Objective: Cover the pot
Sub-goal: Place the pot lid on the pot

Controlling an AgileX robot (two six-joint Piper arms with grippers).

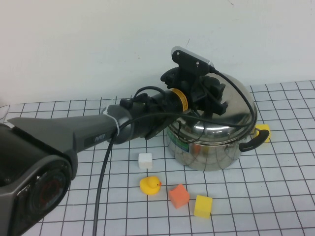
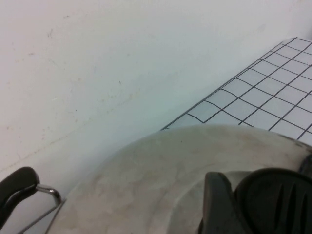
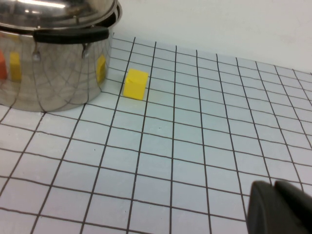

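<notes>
**Now: lid on the pot, left pincer at the knob**

Up top, your left pincer (image 1: 212, 101) sits over the domed lid (image 1: 236, 110), its fingers closed on either side of the black knob (image 2: 273, 200), which only the left wrist view shows close up, along with one black side handle (image 2: 17, 187) of the pot. From the high view you see the lid resting on the pot (image 1: 206, 147), which stands on the gridded worktop (image 1: 275, 196) toward its far side. Nearer you lie a white block (image 1: 145, 161), a yellow duck (image 1: 150, 185), an orange block (image 1: 178, 195) and a yellow block (image 1: 203, 206). Your right pincer (image 3: 280, 207) appears only in its own wrist view, low over bare worktop; its fingers are shut on nothing. That view also shows another yellow block (image 3: 135, 84) just beside the pot.
</notes>
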